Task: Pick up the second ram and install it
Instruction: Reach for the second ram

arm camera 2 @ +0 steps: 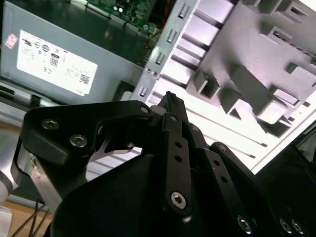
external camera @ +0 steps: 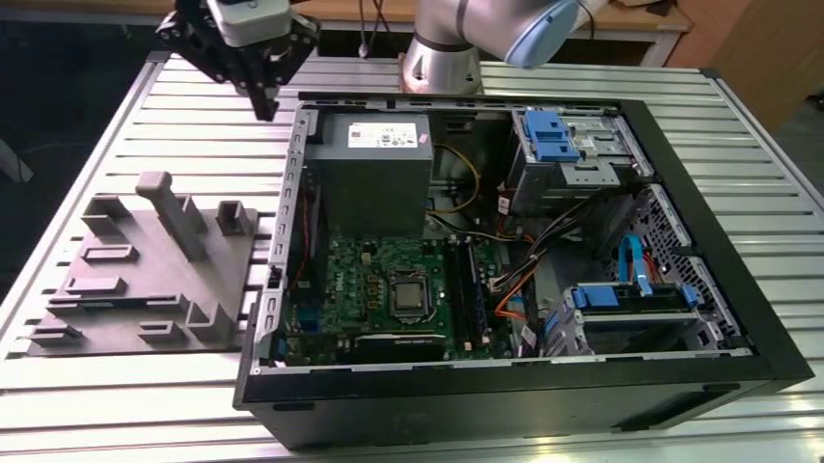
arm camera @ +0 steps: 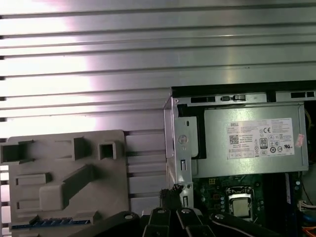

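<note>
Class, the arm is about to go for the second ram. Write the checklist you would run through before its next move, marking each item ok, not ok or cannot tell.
1. The claw carries nothing: ok, it is shut and empty.
2. Opened for a grasp: not ok, it is shut.
3. Clear of the computer case: ok, it hangs above the slatted table, beside the case's corner.
4. Second ram located: cannot tell. A blue-edged strip lies in the grey fixture, but it is unclear what it is.
5. Case open over the memory slots: ok.
6. A slot free: cannot tell.
</note>
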Robot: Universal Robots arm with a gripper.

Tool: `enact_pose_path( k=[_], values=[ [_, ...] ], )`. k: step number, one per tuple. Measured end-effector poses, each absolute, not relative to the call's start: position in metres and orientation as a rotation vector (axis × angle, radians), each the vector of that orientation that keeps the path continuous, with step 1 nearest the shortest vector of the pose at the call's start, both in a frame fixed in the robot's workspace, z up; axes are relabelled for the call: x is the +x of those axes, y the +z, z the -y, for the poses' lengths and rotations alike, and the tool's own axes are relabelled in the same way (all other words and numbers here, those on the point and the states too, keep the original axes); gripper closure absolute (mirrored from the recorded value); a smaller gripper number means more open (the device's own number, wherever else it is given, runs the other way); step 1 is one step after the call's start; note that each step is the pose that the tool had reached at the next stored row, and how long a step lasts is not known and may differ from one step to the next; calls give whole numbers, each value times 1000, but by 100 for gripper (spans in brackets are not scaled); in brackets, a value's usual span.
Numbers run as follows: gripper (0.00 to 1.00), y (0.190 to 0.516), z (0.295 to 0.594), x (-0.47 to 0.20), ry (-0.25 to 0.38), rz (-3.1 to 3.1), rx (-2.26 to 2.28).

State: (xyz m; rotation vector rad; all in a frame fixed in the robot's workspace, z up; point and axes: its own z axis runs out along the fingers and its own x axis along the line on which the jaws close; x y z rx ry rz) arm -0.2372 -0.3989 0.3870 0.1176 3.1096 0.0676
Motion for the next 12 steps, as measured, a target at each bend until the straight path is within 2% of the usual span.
enact_pose_path(
  k=[12],
  values=[
    [90, 384, 399, -279, 68, -3110, 118]
  ],
)
